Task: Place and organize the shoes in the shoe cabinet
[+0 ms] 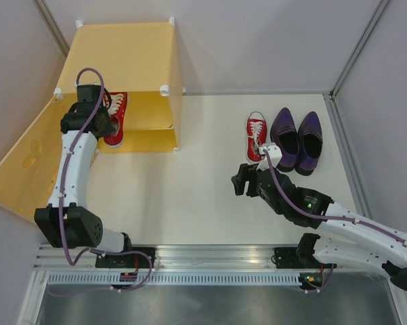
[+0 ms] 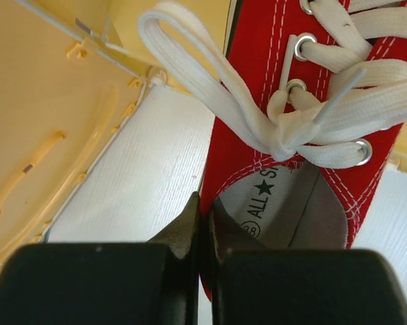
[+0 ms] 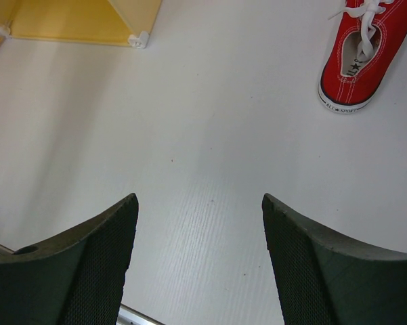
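The yellow-orange shoe cabinet (image 1: 125, 57) stands at the far left with its door (image 1: 24, 162) swung open. My left gripper (image 1: 98, 124) is at the open front, shut on the collar of a red sneaker (image 1: 116, 116). In the left wrist view the fingers (image 2: 189, 227) pinch the sneaker's (image 2: 305, 122) side wall near the heel, with the cabinet panel (image 2: 47, 101) to the left. My right gripper (image 1: 240, 181) is open and empty above the table (image 3: 198, 203). The second red sneaker (image 1: 256, 135) and two dark purple shoes (image 1: 284, 137) (image 1: 310, 142) lie at the far right.
The second sneaker (image 3: 362, 54) shows at the top right of the right wrist view, and the cabinet's bottom corner (image 3: 81, 20) at the top left. White walls enclose the table. A metal rail (image 1: 203, 261) runs along the near edge.
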Robot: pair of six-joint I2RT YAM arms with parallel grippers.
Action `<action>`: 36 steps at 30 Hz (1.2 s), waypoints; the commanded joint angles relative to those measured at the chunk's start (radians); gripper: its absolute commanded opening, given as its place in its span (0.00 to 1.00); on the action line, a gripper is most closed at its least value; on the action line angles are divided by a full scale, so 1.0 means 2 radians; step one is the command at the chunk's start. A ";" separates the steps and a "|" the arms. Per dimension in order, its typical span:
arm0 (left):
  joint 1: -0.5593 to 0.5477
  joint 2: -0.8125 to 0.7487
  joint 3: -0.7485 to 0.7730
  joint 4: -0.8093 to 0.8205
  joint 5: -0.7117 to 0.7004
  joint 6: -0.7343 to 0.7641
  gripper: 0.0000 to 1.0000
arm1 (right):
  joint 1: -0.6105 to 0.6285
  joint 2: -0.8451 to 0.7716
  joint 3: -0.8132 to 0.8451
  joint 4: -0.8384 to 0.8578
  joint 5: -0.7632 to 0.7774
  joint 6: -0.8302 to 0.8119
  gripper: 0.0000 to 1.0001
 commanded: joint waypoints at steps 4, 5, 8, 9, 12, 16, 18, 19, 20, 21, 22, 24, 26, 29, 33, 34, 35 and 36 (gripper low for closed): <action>0.031 0.053 0.056 0.096 0.018 0.039 0.02 | -0.004 0.025 0.025 0.004 0.014 -0.016 0.78; 0.034 0.059 0.058 0.100 0.019 0.040 0.02 | -0.004 0.031 0.026 0.005 0.013 -0.016 0.78; 0.041 0.081 0.060 0.120 0.021 0.046 0.02 | -0.005 0.041 0.027 0.006 0.013 -0.015 0.78; 0.043 0.085 0.061 0.125 0.021 0.047 0.03 | -0.005 0.042 0.026 0.008 0.012 -0.014 0.78; 0.047 0.097 0.057 0.141 0.021 0.047 0.09 | -0.007 0.045 0.024 0.009 0.011 -0.008 0.78; 0.049 0.102 0.045 0.168 0.027 0.045 0.15 | -0.007 0.045 0.020 0.007 0.010 -0.002 0.78; 0.049 0.105 0.037 0.174 0.027 0.042 0.19 | -0.008 0.045 0.020 0.004 0.010 0.000 0.78; 0.049 0.106 0.035 0.175 0.027 0.039 0.20 | -0.008 0.045 0.021 0.001 0.010 0.001 0.78; 0.049 0.105 0.031 0.180 0.026 0.037 0.21 | -0.008 0.043 0.021 0.000 0.010 0.001 0.78; 0.049 0.104 0.023 0.182 0.027 0.034 0.24 | -0.008 0.043 0.021 -0.002 0.010 0.003 0.78; 0.049 0.102 0.020 0.185 0.029 0.032 0.26 | -0.008 0.041 0.020 -0.002 0.010 0.004 0.78; 0.050 0.094 0.013 0.188 0.031 0.029 0.34 | -0.008 0.038 0.019 -0.005 0.012 0.008 0.78; 0.050 0.085 0.012 0.189 0.034 0.026 0.40 | -0.008 0.034 0.018 -0.008 0.010 0.009 0.78; 0.049 0.060 0.012 0.188 0.043 0.021 0.57 | -0.007 0.030 0.018 -0.009 0.007 0.010 0.78; 0.049 0.016 0.010 0.187 0.059 0.011 0.78 | -0.008 0.027 0.018 -0.012 0.001 0.010 0.78; 0.050 -0.001 0.007 0.185 0.070 0.010 0.80 | -0.007 0.025 0.018 -0.013 0.001 0.011 0.78; 0.049 -0.010 -0.002 0.186 0.074 0.007 0.83 | -0.008 0.023 0.018 -0.012 0.001 0.011 0.78; 0.050 -0.019 -0.008 0.186 0.079 0.004 0.86 | -0.008 0.022 0.015 -0.012 0.001 0.011 0.78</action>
